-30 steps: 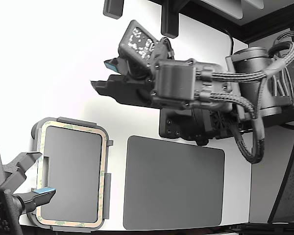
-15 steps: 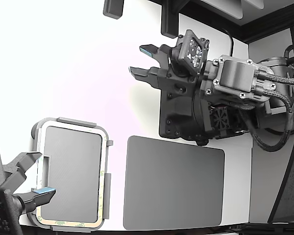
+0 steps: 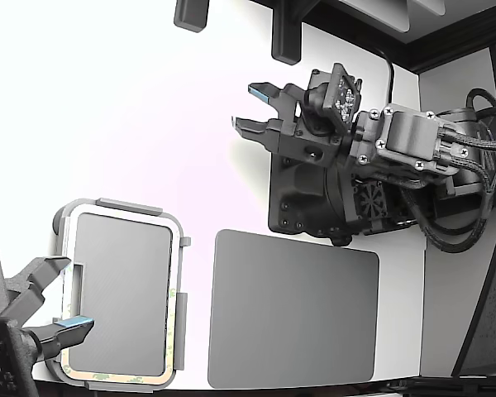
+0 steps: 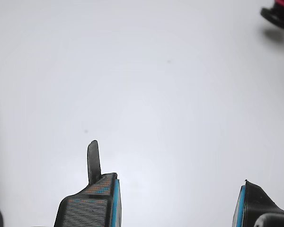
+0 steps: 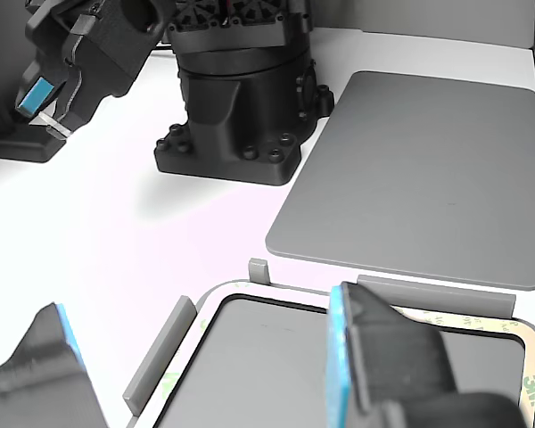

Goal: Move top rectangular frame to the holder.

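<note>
The top rectangular frame (image 3: 176, 285) is a thin tan outline with greenish smudges. It lies flat inside the light grey holder (image 3: 129, 205) at the exterior view's lower left, also seen as frame (image 5: 459, 319) and holder (image 5: 435, 295). My gripper (image 3: 250, 106) hangs over bare white table, far up and to the exterior view's right of the holder. It is open and holds nothing. The wrist view shows my gripper (image 4: 177, 203) with its blue-padded fingers (image 4: 92, 203) wide apart over plain white surface. From the other view it is my gripper (image 5: 46, 107) at the far left.
A large dark grey mat (image 3: 293, 308) lies to the exterior view's right of the holder. The black arm base (image 3: 314, 207) stands behind the mat. A second gripper (image 3: 54, 299) sits open at the holder's edge. Black mounts (image 3: 285, 37) stand at the table's far side.
My gripper has swung up and toward the exterior view's right, and its wrist has turned. The frame, the holder and the second gripper have not moved.
</note>
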Tool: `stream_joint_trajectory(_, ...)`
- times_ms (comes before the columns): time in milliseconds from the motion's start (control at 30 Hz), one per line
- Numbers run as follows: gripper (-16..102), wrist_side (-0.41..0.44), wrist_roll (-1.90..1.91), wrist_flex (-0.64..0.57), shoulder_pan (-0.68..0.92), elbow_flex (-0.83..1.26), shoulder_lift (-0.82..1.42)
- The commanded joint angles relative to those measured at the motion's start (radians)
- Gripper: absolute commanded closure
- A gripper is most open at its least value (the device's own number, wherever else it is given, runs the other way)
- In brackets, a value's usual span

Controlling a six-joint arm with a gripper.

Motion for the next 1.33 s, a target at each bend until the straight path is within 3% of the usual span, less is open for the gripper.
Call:
stream_joint_trajectory(0,-14,0.0,-0.002,-0.008,-0.015,-0.02,0.023)
stream_joint_trajectory(133,-14,-0.049,-0.017,-0.011,-0.049,-0.018,0.029)
stream_joint_trajectory(600,-14,-0.104,-0.035,-0.017,-0.091,-0.018,0.029)
stream_joint_trajectory(733,-14,-0.192,-0.063,-0.021,-0.153,-0.02,0.029)
stream_joint_trajectory(1000,-14,-0.213,-0.072,-0.026,-0.173,-0.02,0.029)
stream_joint_trajectory(1300,-14,-0.298,-0.124,-0.037,-0.212,-0.018,0.029)
